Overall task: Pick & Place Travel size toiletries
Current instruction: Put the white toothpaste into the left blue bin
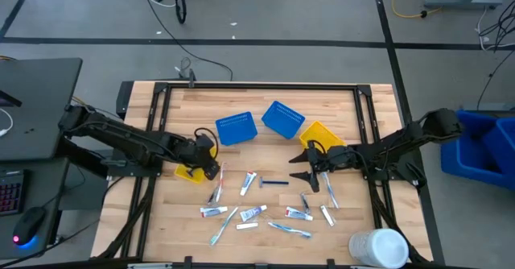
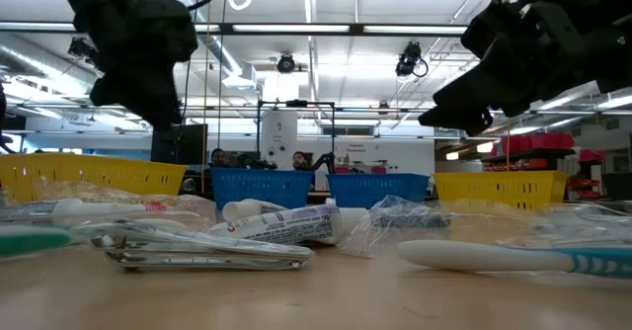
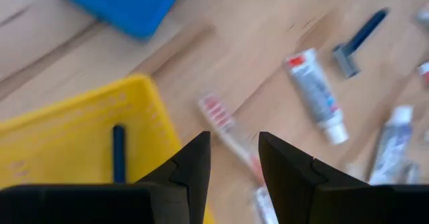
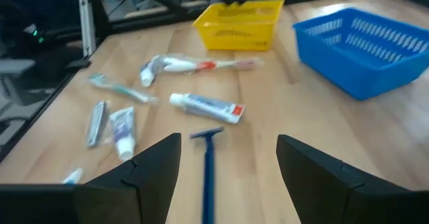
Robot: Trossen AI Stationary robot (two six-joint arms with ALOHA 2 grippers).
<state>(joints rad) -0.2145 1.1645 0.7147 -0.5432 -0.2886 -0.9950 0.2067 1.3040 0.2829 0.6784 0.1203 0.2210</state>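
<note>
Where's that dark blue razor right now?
In the high view the dark blue razor lies on the wooden table's middle, just ahead of the right arm's open tool, with a white tube on its other side.

You see a grey floor (image 1: pixel 306 11) crossed by dark tape lines and loose cables around the wooden table (image 1: pixel 338 100). A blue bin (image 1: pixel 491 144) stands at one side, a dark desk (image 1: pixel 32 108) at the other. Ceiling strip lights (image 2: pixel 326 29) brighten the workshop behind.

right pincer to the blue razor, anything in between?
Nothing visible. The right pincer stands open with the blue razor lying on bare wood straight ahead between its fingers; the nearest tube lies beyond the razor.
</note>
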